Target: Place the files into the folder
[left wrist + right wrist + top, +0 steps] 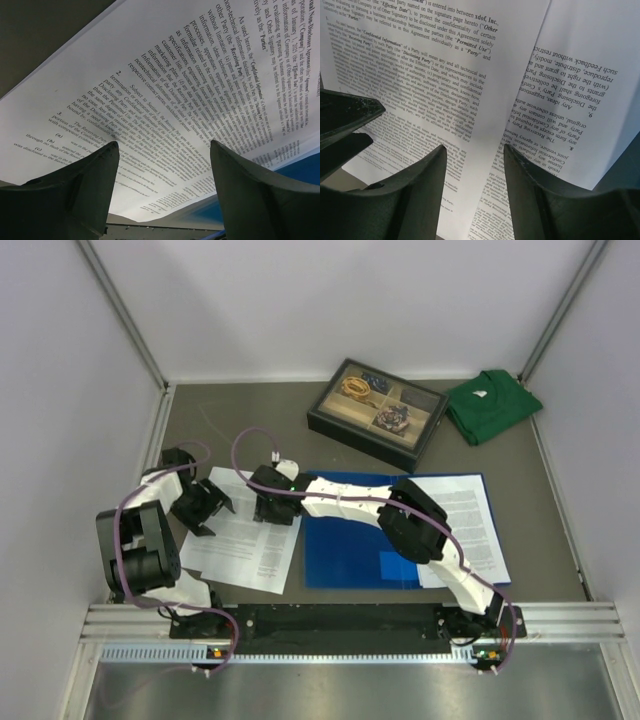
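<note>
Pickup step. The files (245,545) lie toward the near-left corner, just left of the open folder (350,550) at the near edge, and one sheet is already on its right half. Your left gripper (212,518) and right gripper (273,515) hover over the sheets, the left spread wide, the right about half open, both empty. Next you'd likely pinch a sheet edge and slide it right.

Two file groups (245,545), one folder (345,550), tray (365,446), shirt (490,405).
</note>
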`<action>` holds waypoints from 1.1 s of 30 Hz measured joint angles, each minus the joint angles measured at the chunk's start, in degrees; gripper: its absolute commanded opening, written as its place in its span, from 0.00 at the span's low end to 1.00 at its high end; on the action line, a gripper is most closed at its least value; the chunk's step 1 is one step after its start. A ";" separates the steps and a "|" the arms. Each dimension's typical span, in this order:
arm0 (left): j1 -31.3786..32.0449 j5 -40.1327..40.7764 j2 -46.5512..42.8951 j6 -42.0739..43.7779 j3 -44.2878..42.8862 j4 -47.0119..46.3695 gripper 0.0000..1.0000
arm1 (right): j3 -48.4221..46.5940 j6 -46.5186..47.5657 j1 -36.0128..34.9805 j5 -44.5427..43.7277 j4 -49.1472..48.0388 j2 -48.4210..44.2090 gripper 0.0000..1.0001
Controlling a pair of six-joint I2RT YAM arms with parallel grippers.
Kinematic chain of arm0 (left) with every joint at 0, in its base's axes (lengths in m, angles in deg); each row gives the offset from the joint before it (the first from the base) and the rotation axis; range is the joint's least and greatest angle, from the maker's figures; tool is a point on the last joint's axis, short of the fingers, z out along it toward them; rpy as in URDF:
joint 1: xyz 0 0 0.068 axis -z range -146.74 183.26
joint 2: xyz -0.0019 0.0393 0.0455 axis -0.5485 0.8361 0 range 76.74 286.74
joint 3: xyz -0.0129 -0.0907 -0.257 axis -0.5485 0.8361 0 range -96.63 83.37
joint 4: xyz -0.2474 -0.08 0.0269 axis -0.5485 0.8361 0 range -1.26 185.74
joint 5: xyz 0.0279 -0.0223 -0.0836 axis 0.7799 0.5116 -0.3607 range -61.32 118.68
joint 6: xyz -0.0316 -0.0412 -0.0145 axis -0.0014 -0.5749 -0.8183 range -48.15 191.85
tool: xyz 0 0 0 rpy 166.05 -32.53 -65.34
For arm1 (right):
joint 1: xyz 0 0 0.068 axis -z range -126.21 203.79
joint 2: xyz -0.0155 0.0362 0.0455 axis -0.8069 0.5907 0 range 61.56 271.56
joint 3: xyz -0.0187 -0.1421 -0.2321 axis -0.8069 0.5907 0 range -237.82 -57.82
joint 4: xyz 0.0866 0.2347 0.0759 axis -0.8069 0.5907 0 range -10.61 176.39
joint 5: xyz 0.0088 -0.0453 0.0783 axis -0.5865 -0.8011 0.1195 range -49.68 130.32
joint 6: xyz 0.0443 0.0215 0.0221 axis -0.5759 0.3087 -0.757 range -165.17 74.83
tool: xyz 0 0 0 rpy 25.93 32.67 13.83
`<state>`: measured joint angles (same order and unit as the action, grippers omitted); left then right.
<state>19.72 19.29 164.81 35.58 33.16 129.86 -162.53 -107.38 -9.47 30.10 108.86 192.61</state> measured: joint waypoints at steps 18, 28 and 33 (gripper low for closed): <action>-0.35 -1.92 2.58 0.76 -0.39 0.37 0.77 | 8.79 2.03 0.04 5.27 -22.99 -0.63 0.65; -0.59 -2.47 2.97 0.83 -0.63 0.55 0.77 | 21.16 1.88 0.26 9.68 -42.32 -3.76 0.75; -0.70 -2.78 3.23 0.83 -0.79 0.66 0.77 | 25.22 0.50 0.63 10.54 -50.56 -4.15 0.79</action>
<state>19.02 16.52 168.05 36.41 32.37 130.52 -137.30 -106.88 -8.84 40.64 58.31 188.45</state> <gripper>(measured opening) 0.774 0.777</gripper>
